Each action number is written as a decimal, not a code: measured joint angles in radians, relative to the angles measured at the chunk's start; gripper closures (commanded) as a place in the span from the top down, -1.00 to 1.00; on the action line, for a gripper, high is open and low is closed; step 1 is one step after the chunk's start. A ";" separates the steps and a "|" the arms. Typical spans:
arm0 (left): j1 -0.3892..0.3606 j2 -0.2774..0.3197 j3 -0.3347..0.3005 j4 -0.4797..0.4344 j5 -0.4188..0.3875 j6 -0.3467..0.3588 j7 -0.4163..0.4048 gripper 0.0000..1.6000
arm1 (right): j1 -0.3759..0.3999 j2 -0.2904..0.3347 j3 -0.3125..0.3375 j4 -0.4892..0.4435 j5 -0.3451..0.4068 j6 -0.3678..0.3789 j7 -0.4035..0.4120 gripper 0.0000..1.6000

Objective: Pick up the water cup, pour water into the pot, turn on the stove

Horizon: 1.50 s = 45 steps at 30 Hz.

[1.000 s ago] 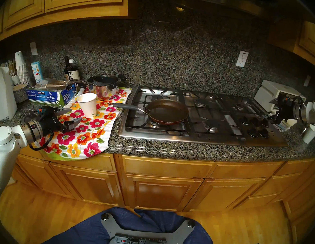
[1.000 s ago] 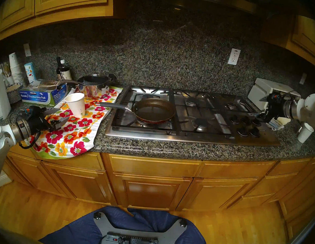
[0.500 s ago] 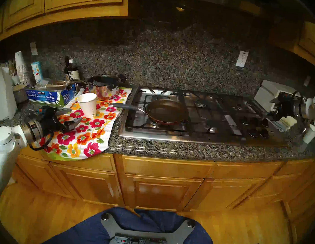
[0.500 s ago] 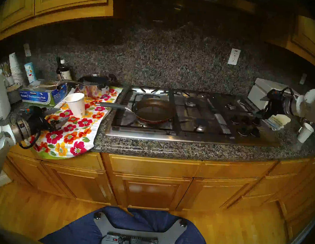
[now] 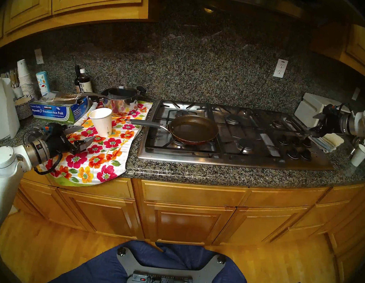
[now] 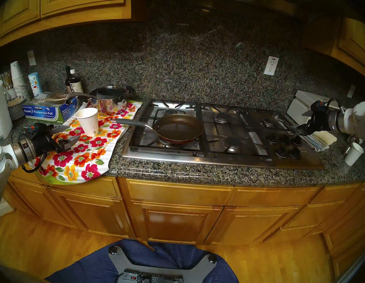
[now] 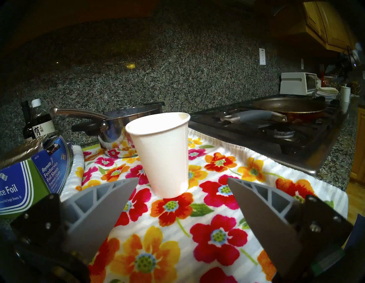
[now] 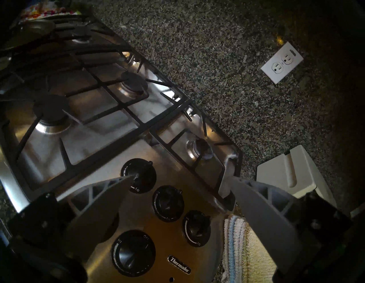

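Note:
The white water cup stands upright on a floral towel, left of the stove. My left gripper is open just short of the cup, level with its middle and touching nothing. The pot, a dark frying pan, sits on the front left burner with its handle toward the cup. My right gripper hangs open and empty above the black knobs.
A steel saucepan and a foil box stand behind the cup. Right of the stove are a white toaster oven, a folded cloth and a plain white cup. Stacked cups stand far left.
My right gripper has turned a little over the stove's right end. The left gripper and the cup have not moved.

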 measured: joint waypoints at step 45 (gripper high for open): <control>0.000 -0.001 -0.001 0.000 0.000 0.000 -0.001 1.00 | 0.051 0.008 0.042 -0.164 0.229 0.321 -0.067 1.00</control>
